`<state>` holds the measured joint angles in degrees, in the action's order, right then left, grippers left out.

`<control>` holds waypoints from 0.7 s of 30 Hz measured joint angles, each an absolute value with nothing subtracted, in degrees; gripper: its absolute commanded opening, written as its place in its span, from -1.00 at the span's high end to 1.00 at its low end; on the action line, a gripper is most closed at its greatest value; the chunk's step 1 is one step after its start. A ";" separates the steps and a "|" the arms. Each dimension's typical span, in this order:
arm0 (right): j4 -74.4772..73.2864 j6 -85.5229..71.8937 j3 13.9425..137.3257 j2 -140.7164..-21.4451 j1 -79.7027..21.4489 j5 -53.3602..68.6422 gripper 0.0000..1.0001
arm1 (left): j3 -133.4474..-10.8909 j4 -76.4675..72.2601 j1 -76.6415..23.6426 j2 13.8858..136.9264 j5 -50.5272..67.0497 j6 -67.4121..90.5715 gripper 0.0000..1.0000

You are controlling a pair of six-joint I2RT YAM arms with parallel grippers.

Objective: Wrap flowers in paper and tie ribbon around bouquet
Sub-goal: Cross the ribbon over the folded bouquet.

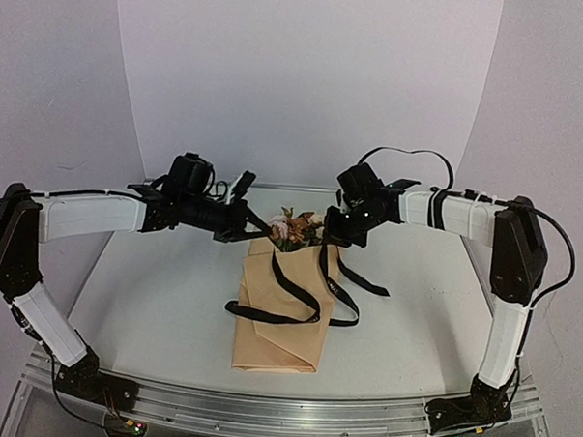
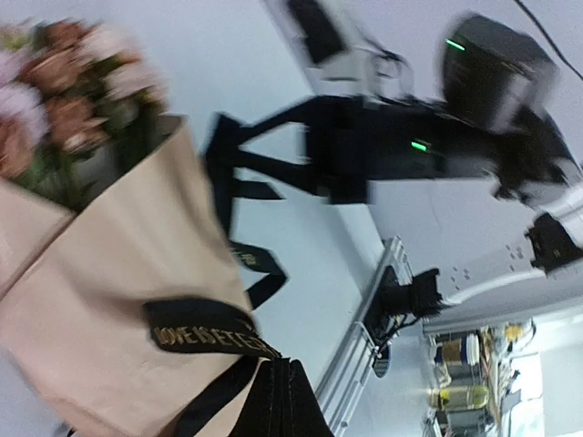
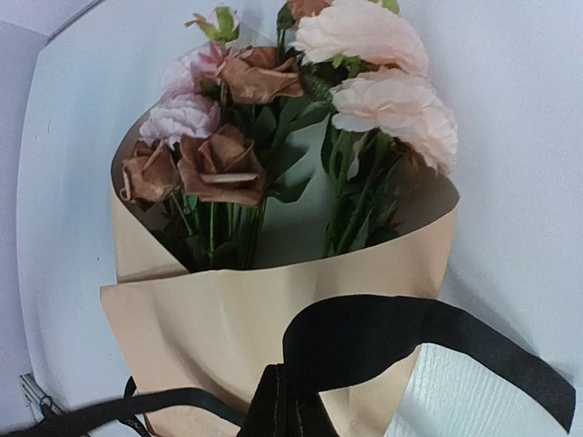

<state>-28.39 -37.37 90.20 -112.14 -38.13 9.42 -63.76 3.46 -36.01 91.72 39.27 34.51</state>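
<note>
The bouquet (image 1: 278,300) lies near the middle of the white table (image 1: 152,309), its wide mouth toward 12 o'clock and its folded narrow end toward 6 o'clock in the top view. The flowers (image 1: 296,226), cream, pink and rust-brown, show out of that mouth, and the paper (image 1: 272,339) is wrapped around their stems as a tan cone. The ribbon (image 1: 277,319) is draped loosely over the paper: one black band crosses the cone from 9 to 3 o'clock, and strands rise from it toward both arms, with a loose tail lying on the table at about 4 o'clock of the blooms. The left gripper (image 1: 245,219) sits just at 9 o'clock of the blooms, the right gripper (image 1: 335,230) just at 3 o'clock, the flowers between them. In the left wrist view the fingers (image 2: 278,401) are pressed together on a ribbon strand at 6 o'clock of the frame, just beside a lettered loop lying on the paper, and the right arm (image 2: 392,146) shows across the table at 1 o'clock. In the right wrist view the fingers (image 3: 287,405) are likewise closed, pinching the ribbon where a broad black loop curls up over the paper's front edge below the blooms
</note>
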 measured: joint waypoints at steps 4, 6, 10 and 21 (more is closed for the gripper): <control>-28.41 -37.58 90.53 -112.16 -35.04 12.86 1.00 | -75.93 5.33 -45.56 96.14 41.75 28.39 1.00; -28.40 -37.45 91.08 -112.16 -34.34 14.76 1.00 | -83.83 7.85 -50.46 101.07 43.00 24.71 1.00; -28.32 -36.86 92.24 -112.16 -33.76 18.38 1.00 | -97.74 13.36 -57.88 111.11 45.20 18.35 1.00; -28.36 -35.22 92.73 -112.95 -32.90 23.37 1.00 | -107.40 21.02 -63.16 125.17 40.09 14.28 0.16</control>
